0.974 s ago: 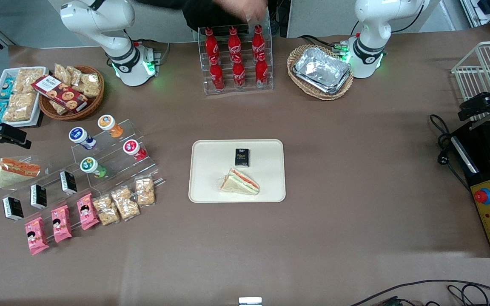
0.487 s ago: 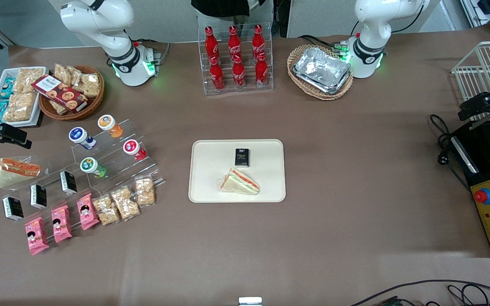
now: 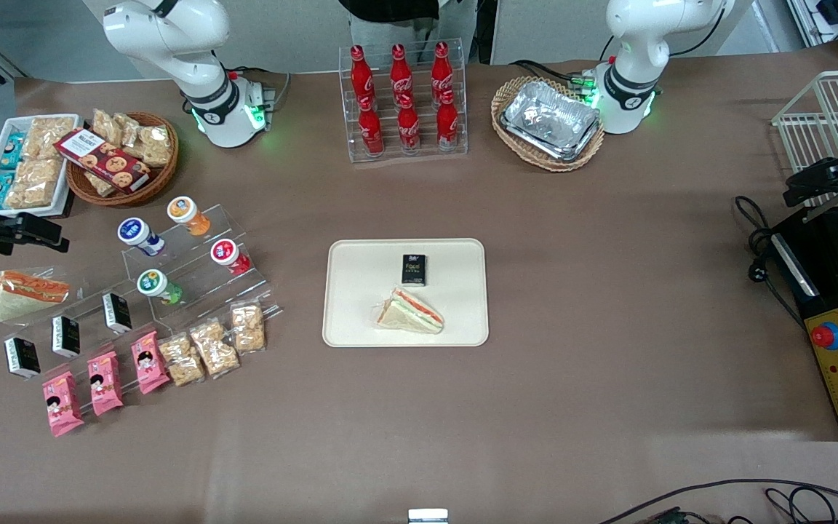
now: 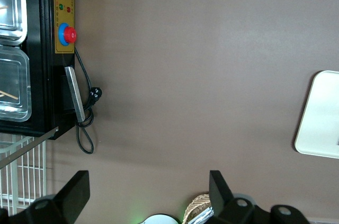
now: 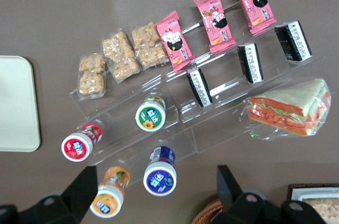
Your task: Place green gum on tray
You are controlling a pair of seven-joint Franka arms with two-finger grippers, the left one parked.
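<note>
The green gum (image 3: 153,284) is a light green bottle with a white, teal-ringed lid, lying on the lower step of a clear acrylic stand (image 3: 201,255). It also shows in the right wrist view (image 5: 150,116). The cream tray (image 3: 361,320) lies mid-table and holds a black packet (image 3: 413,269) and a wrapped sandwich (image 3: 410,311); its edge shows in the right wrist view (image 5: 18,102). My gripper (image 3: 33,233) hovers open and empty at the working arm's end of the table, beside the stand and apart from the gum. In its wrist view the gripper (image 5: 156,173) is over the blue-lidded bottle.
On the stand are blue-lidded (image 3: 140,236), orange-lidded (image 3: 188,214) and red-lidded (image 3: 228,255) bottles. Black packets, pink packs and snack bags (image 3: 208,346) lie nearer the front camera. A wrapped sandwich (image 3: 26,291), a snack basket (image 3: 124,156), cola bottles (image 3: 404,98) and foil containers (image 3: 550,120) stand around.
My gripper has moved a little toward the acrylic stand, and more of the white arm shows above it. The person's hand above the cola rack has drawn back. The gum has not moved.
</note>
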